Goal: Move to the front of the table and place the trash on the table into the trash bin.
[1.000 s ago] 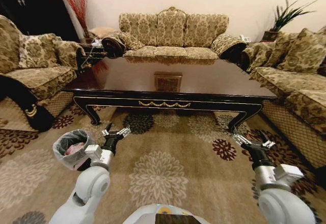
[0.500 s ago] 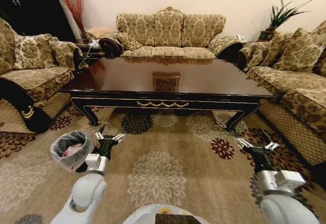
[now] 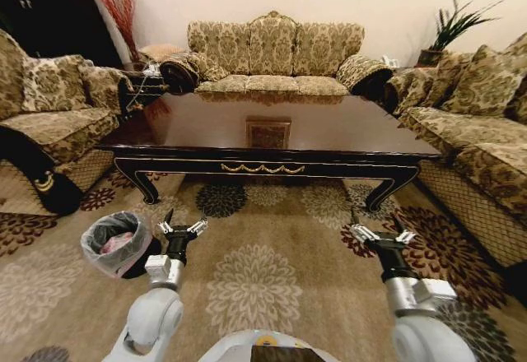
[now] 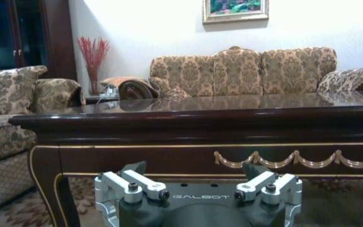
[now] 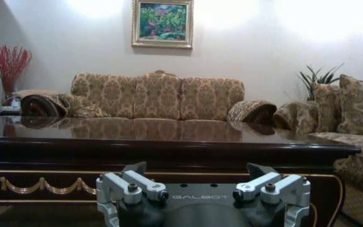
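The table (image 3: pixel 346 136) stands ahead of me, its glossy dark top bare, with the wall picture mirrored in the middle. On the carpet at my left stands the trash bin (image 3: pixel 97 255), black with a pale liner. The trash (image 3: pixel 119 242) lies inside it as a pink-and-white bundle. My left gripper (image 3: pixel 183 229) hangs open just right of the bin, low over the carpet. To the right, my right gripper (image 3: pixel 379 234) is open as well, short of the table's leg. Both wrist views face the table's front edge (image 4: pixel 200 125) (image 5: pixel 168 144) past the open grippers (image 4: pixel 194 168) (image 5: pixel 196 166).
Patterned sofas close in the table: one behind it (image 3: pixel 276 53), one on the left (image 3: pixel 58 107), one on the right (image 3: pixel 482 132). The left sofa has a black carved arm front. The carpet (image 3: pixel 272 280) between me and the table is open floor.
The right arm has swung inward to the left. The left gripper has edged a little right, away from the bin. The whole view shifted slightly a second ago.
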Tool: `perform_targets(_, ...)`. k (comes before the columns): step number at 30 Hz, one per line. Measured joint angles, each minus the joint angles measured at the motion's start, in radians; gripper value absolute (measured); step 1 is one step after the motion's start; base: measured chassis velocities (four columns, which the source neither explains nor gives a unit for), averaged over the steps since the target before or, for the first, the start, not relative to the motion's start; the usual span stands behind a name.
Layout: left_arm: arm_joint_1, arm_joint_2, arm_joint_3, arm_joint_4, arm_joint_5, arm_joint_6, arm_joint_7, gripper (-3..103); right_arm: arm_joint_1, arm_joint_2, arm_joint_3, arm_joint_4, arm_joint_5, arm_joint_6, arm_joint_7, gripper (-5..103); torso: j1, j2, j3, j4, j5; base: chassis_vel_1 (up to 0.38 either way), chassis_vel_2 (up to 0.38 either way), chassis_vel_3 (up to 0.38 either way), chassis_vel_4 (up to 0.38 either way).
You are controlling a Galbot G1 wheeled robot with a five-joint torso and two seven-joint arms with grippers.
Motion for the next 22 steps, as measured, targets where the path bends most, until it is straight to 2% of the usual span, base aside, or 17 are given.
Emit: perform_targets(22,-0.002,0.002,0.0,-0.001,-0.005,0.001,-0.002,100,0.0,-0.004,0.006,-0.01,0.002,0.007,0.011,100,0.0,0.0,0.0,0.0,0.0,0.0,0.0,0.0,0.0)
